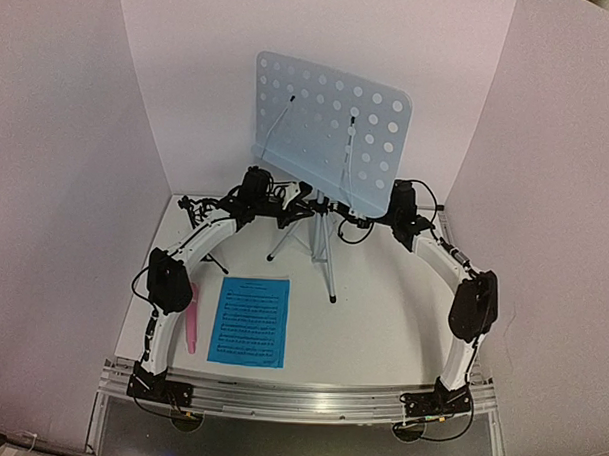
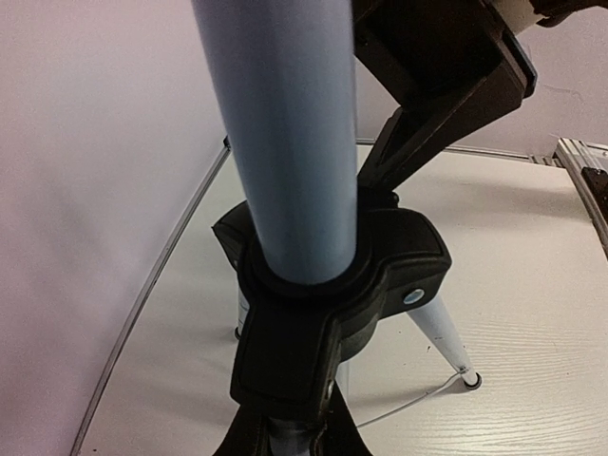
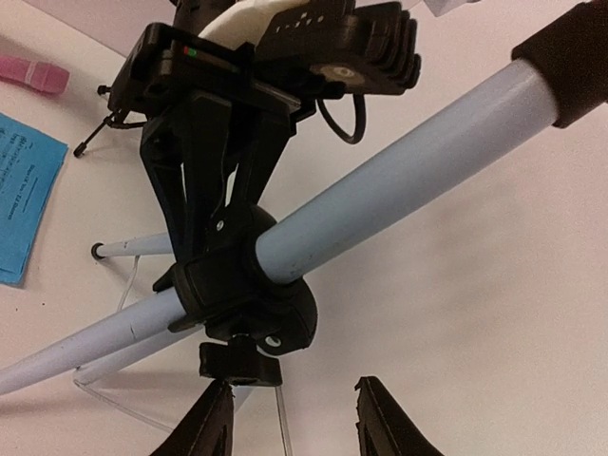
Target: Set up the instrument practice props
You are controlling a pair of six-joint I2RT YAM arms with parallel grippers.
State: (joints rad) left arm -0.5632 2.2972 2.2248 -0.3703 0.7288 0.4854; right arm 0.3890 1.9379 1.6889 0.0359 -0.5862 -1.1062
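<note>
The pale-blue perforated music stand (image 1: 333,124) stands on its slim tripod (image 1: 324,251) at the back centre. My left gripper (image 1: 293,210) is shut on the stand just below the black tripod hub (image 2: 332,294), its fingers (image 2: 247,439) hugging the tube at the bottom edge of the left wrist view. My right gripper (image 3: 294,413) is open beside the hub's black knob (image 3: 239,363), which sits at its left fingertip. The blue sheet music (image 1: 249,321) lies flat at the front left, the pink microphone (image 1: 192,319) beside it. The small black tripod (image 1: 214,261) is mostly hidden behind my left arm.
White walls close in the table on the left, back and right. The stand's legs (image 1: 331,289) spread toward the table's middle. A metal rail (image 1: 298,400) carries both arm bases along the near edge.
</note>
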